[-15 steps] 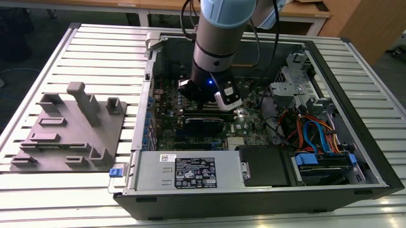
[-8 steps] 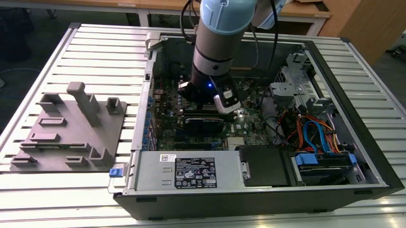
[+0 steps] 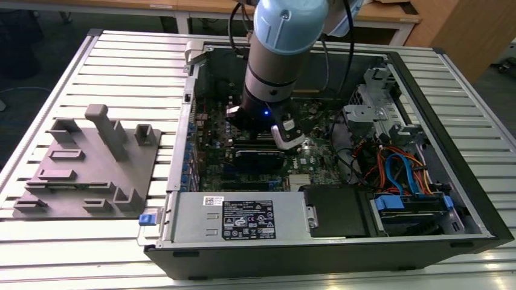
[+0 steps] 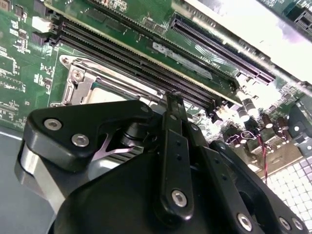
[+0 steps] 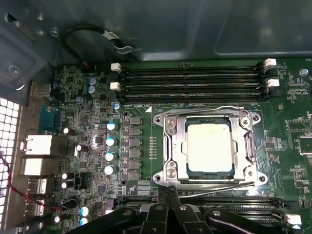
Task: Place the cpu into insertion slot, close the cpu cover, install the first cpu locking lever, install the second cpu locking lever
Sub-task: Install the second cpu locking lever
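While seated under its cover (image 5: 210, 148), cpu (image 5: 209, 147) (one lever not yet down).

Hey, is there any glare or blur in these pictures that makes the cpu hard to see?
In the first wrist view the cpu is sharp and evenly lit, its top pale under the light; in the second wrist view the gripper body looms dark in front, and glare whitens a metal edge.

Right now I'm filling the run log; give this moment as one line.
cpu: seated in insertion slot | cpu cover: closed | gripper: beside socket
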Controlling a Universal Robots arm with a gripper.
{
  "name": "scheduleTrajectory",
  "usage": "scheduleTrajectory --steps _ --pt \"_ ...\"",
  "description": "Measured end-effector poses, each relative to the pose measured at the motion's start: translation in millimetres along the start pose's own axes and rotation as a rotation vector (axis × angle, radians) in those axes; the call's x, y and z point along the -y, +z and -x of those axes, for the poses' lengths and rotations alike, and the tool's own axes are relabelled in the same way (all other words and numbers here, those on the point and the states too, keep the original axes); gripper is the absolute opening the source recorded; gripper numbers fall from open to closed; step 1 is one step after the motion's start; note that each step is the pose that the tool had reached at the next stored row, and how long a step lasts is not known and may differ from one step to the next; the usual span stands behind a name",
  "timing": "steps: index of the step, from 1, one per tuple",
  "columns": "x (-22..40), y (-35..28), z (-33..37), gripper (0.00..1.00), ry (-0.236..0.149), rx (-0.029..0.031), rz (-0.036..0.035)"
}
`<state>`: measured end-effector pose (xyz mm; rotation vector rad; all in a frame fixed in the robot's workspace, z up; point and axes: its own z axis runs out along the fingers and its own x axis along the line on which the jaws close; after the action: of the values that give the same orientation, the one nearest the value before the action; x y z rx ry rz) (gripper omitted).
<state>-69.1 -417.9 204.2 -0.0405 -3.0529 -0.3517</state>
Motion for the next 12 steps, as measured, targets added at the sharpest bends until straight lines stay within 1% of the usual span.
scheduleTrajectory --steps 2,7,9,12 --pt "2.2 -0.2 0.0 0.1 -0.001 -0.0003 0.011" --pt "7.2 0.7 -0.1 0.1 -0.003 -0.0015 0.0462" --pt "8.4 2.0 -0.6 0.1 -0.003 -0.0017 0.0551" --pt "9.8 4.5 -1.1 0.1 -0.004 -0.002 0.0631"
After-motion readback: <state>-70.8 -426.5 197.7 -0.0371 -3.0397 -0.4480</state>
